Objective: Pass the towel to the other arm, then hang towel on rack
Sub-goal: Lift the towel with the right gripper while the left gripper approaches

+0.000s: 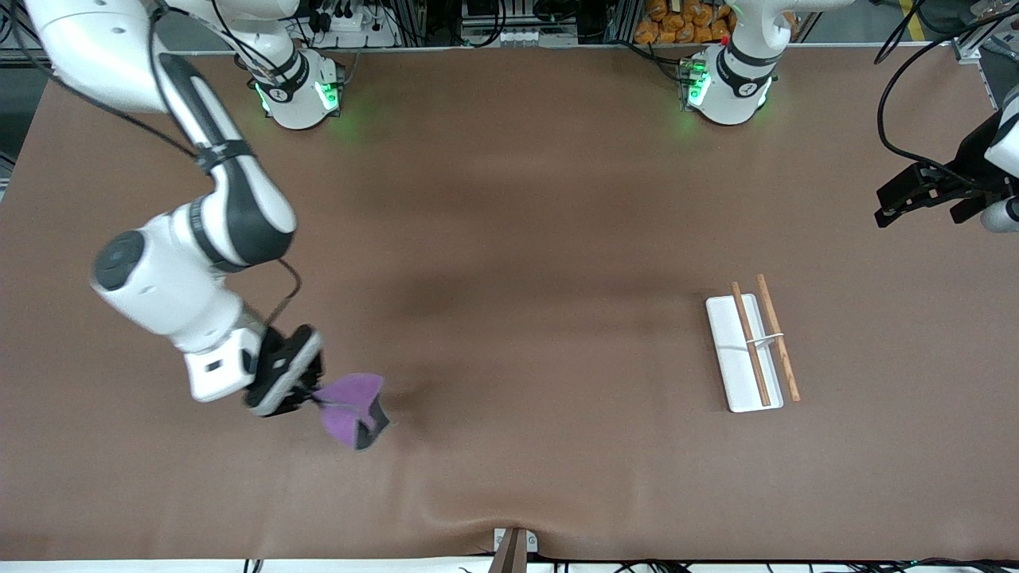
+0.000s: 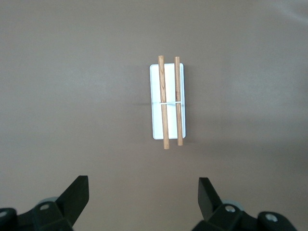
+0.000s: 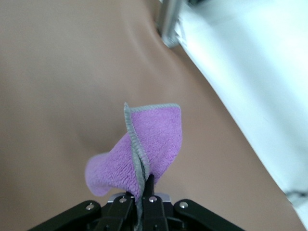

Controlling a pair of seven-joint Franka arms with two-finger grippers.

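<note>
Two grippers: my right gripper [image 1: 312, 395] clamped on towel [image 1: 353, 410]; left gripper [image 1: 915, 200] apart, waiting above rack [image 1: 752, 350], well apart along bench.

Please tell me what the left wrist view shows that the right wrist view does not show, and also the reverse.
Only the left wrist view shows the rack, its white base carrying two brown rods, and the left end effector open above the table with nothing between its fingers.

Only the right wrist view shows the purple towel with its grey edge, pinched in the shut right end effector, plus the table's edge.

Both show the brown table surface.
</note>
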